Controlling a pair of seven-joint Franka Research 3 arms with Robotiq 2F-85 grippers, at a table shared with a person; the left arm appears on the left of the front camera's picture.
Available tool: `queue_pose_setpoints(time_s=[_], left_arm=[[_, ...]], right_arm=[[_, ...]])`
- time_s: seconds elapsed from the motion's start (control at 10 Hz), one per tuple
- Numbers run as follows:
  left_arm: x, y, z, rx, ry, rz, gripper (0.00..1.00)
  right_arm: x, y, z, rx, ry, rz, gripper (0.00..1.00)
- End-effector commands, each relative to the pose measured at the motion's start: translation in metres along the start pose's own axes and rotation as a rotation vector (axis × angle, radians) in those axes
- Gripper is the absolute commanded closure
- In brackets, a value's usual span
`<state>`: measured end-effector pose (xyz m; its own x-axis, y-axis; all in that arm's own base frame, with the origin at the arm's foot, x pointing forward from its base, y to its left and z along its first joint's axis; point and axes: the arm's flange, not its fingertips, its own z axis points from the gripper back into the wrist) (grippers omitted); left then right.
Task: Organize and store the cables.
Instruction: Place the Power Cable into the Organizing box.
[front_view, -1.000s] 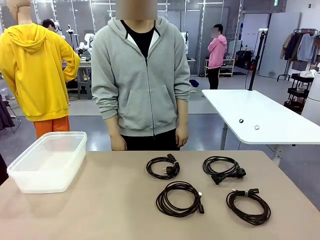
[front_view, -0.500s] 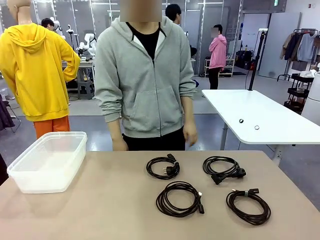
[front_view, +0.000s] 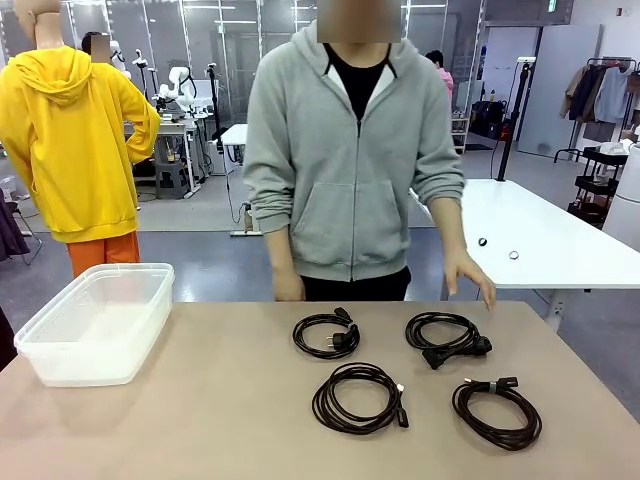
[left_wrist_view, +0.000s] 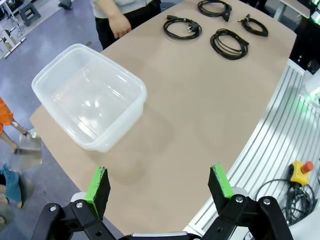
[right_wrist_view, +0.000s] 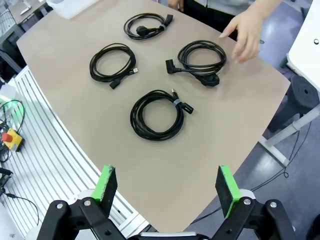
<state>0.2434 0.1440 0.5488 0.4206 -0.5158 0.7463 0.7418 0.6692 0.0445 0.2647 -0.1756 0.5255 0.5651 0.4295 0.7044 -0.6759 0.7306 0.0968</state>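
Several black coiled cables lie on the tan table: one at the far centre (front_view: 327, 334) (right_wrist_view: 146, 25) (left_wrist_view: 182, 27), one at the far right (front_view: 446, 338) (right_wrist_view: 199, 61) (left_wrist_view: 214, 7), one at the near centre (front_view: 359, 397) (right_wrist_view: 112, 64) (left_wrist_view: 229, 43) and one at the near right (front_view: 497, 411) (right_wrist_view: 157, 114) (left_wrist_view: 253, 26). My left gripper (left_wrist_view: 161, 186) hangs open high above the near left table edge. My right gripper (right_wrist_view: 167, 186) hangs open above the near right edge, short of the closest coil. A person in a grey hoodie holds a hand (front_view: 470, 279) (right_wrist_view: 248, 33) just beyond the far right coil.
A clear plastic bin (front_view: 98, 322) (left_wrist_view: 90, 96) stands empty at the table's left. The person's other hand (front_view: 288, 288) (left_wrist_view: 118, 23) hangs at the far edge. A white table (front_view: 540, 240) stands behind at right. An aluminium frame (left_wrist_view: 267, 155) borders the near edge.
The person has stepped to the right along the far edge and brought a hand forward toward the far right coil. The cables, the bin and both grippers have not moved.
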Motion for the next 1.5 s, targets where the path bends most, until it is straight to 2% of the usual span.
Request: queue_pose_setpoints(time_s=[0.0, 1.4], left_arm=[[0.0011, -0.0004, -0.0002, -0.006, -0.005, -0.010, 0.00], [0.0011, -0.0004, -0.0002, -0.006, -0.005, -0.010, 0.00]], right_arm=[[-0.0001, 0.0002, 0.0010, 0.011, -0.005, 0.018, 0.00], [-0.0001, 0.0002, 0.0010, 0.011, -0.005, 0.018, 0.00]])
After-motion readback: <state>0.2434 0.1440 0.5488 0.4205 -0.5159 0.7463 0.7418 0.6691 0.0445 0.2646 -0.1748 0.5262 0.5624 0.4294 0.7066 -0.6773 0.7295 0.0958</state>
